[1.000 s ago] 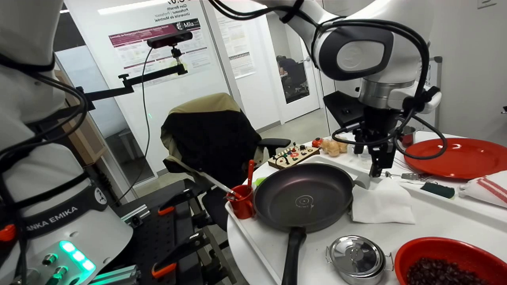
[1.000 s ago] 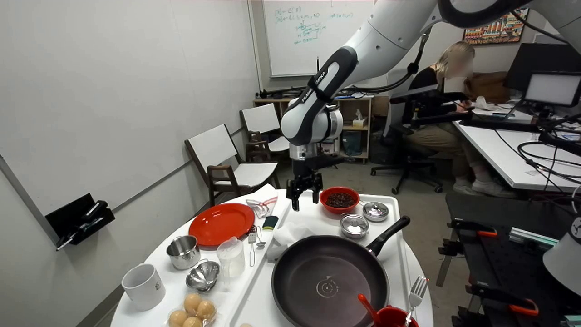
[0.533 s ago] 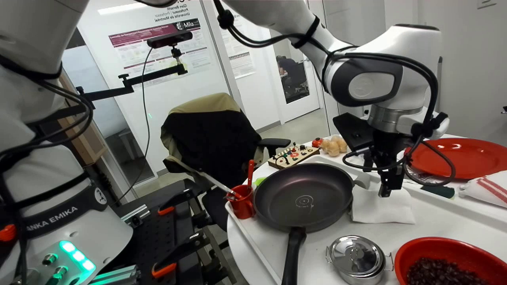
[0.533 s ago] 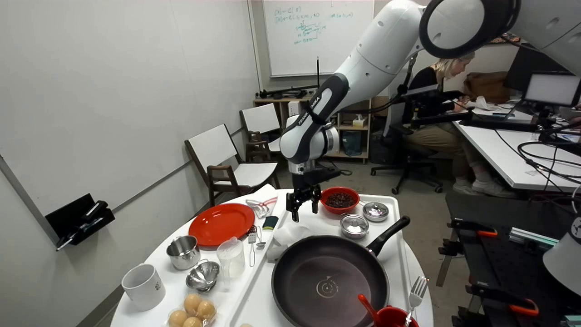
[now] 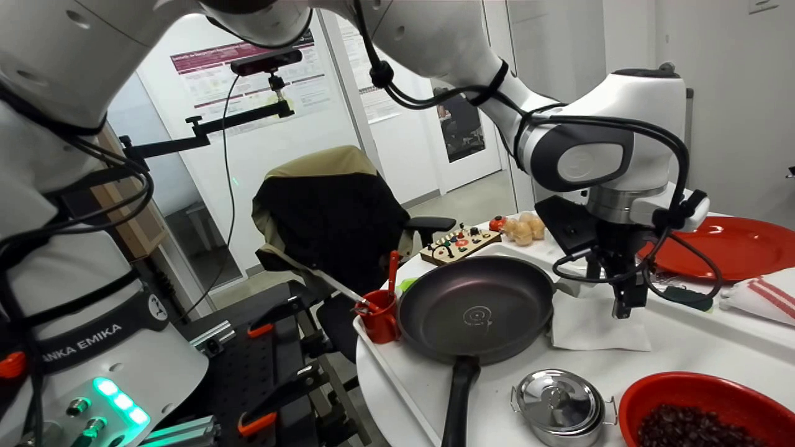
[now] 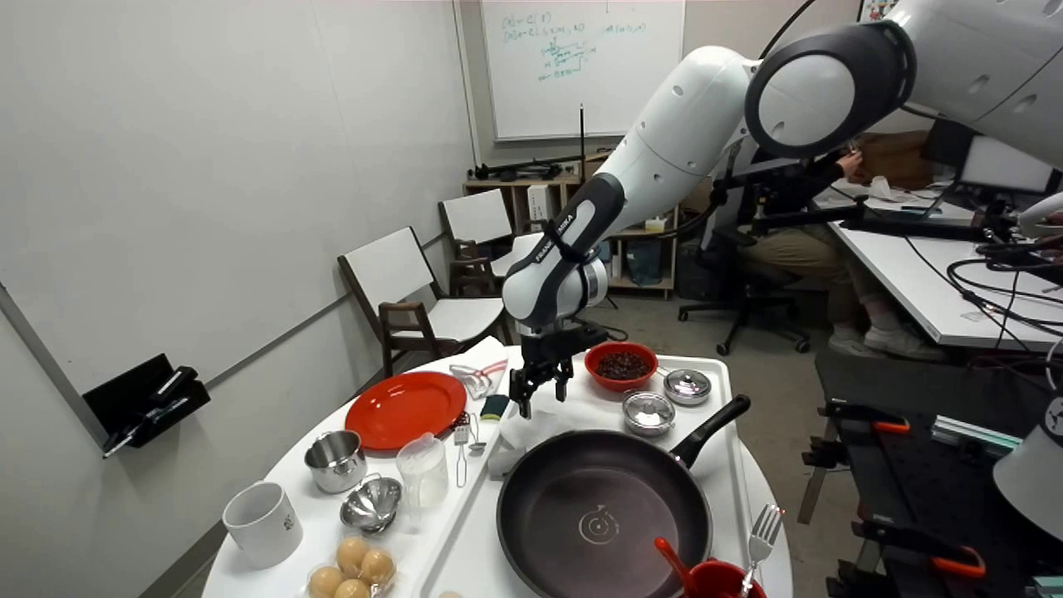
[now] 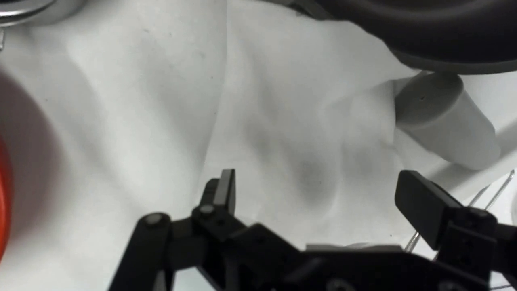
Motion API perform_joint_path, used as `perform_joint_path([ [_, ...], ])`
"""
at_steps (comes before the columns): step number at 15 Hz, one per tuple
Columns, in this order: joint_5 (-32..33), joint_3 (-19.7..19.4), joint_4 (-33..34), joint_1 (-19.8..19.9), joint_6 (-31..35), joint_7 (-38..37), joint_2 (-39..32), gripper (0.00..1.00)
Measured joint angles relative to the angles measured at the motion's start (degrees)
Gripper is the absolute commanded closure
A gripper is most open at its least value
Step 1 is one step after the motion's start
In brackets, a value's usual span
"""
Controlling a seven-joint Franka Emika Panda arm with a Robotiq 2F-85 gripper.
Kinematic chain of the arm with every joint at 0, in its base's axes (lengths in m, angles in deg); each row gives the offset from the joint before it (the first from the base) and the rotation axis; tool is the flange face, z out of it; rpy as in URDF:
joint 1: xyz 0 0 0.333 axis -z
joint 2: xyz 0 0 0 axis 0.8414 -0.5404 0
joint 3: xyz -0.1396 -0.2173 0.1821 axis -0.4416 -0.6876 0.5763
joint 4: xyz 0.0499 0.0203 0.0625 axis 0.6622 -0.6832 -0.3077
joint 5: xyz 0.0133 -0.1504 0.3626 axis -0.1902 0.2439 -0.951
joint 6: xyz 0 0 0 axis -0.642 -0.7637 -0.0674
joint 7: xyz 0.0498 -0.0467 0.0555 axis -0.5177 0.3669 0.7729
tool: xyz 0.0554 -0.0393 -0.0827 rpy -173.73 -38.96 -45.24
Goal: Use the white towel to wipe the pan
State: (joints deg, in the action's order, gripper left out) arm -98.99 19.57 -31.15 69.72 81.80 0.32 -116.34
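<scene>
Directly beneath the gripper (image 7: 317,184), its empty jaws spread wide, the white towel (image 7: 291,113) lies rumpled beside the pan (image 7: 440,36).

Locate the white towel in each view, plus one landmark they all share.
Exterior view: white towel right of centre, just right of the pan.
Exterior view: white towel below centre, just beyond the pan.
Wrist view: white towel across the middle, lower left of the pan.
Shared landmark: the pan, cut off at top right in the wrist view.
</scene>
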Motion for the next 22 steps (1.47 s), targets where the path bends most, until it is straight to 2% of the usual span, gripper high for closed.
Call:
perform_joint_path([
  [10,0.80,-0.98,7.49,-0.16,0.01,-3.01,-7.89,0.00],
  [11,0.91,-0.98,8.00,-0.21,-0.04,-3.06,-8.20,0.24],
  [12,1.12,-0.98,8.43,-0.28,-0.10,-3.12,-8.42,0.26],
  [20,2.32,-1.29,10.79,-1.13,-0.37,-4.00,-9.06,0.88],
  [22,2.63,-1.56,10.86,-1.13,-0.41,-4.28,-9.07,1.00],
])
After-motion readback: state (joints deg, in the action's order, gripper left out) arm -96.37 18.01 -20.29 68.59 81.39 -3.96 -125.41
